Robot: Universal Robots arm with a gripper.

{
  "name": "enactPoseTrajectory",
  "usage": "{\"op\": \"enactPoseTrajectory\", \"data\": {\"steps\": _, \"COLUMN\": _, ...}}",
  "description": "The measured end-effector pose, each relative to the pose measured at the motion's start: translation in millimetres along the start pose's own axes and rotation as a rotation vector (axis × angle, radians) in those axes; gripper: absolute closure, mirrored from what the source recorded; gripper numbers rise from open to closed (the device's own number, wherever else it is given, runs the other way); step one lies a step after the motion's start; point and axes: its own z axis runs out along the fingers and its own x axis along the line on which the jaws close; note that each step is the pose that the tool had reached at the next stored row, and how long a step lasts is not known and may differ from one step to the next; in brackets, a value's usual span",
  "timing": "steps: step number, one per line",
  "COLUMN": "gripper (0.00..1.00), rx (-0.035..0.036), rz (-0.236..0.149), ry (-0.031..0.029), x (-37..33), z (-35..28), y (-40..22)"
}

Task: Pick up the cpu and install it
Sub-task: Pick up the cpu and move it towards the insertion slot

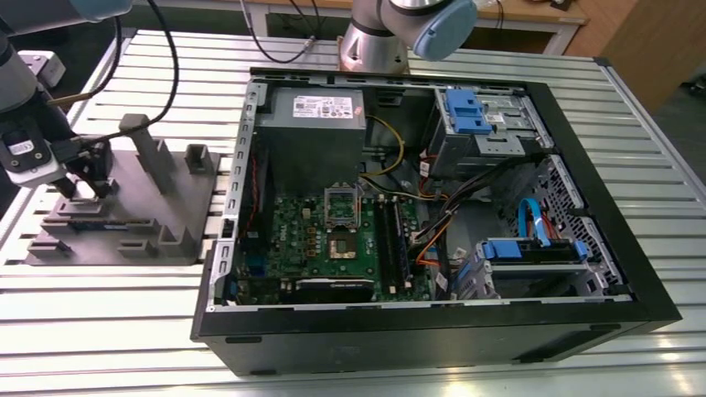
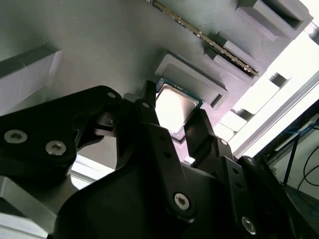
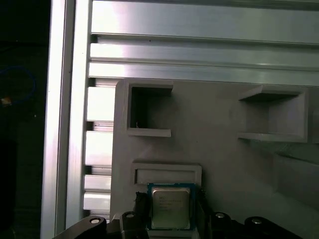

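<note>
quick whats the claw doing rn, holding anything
claw: around the cpu on the grey fixture; it is closed on it

On the table point(image 1: 99, 331), the computer case point(image 1: 441, 331) sits centre-right in the exterior view; the parts holder point(image 1: 188, 223) lies at left, carrying the cpu point(image 3: 170, 207) beneath the tool point(image 1: 88, 192).

The cpu point(image 3: 170, 207) point(image 2: 173, 107), square and silvery with a greenish edge, lies flat between the claw's fingers.
</note>
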Motion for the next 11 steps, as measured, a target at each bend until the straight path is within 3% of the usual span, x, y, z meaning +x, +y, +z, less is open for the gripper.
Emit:
{"op": "enactPoseTrajectory", "data": {"steps": 5, "gripper": 0.53, "rx": -0.0001, "rz": 0.000, "ry": 0.0000, "x": -0.2, "z": -14.0, "y": 0.3}}
{"op": "enactPoseTrajectory", "data": {"steps": 11, "gripper": 0.53, "rx": 0.0000, "rz": 0.000, "ry": 0.0000, "x": -0.6, "z": -38.6, "y": 0.7}}
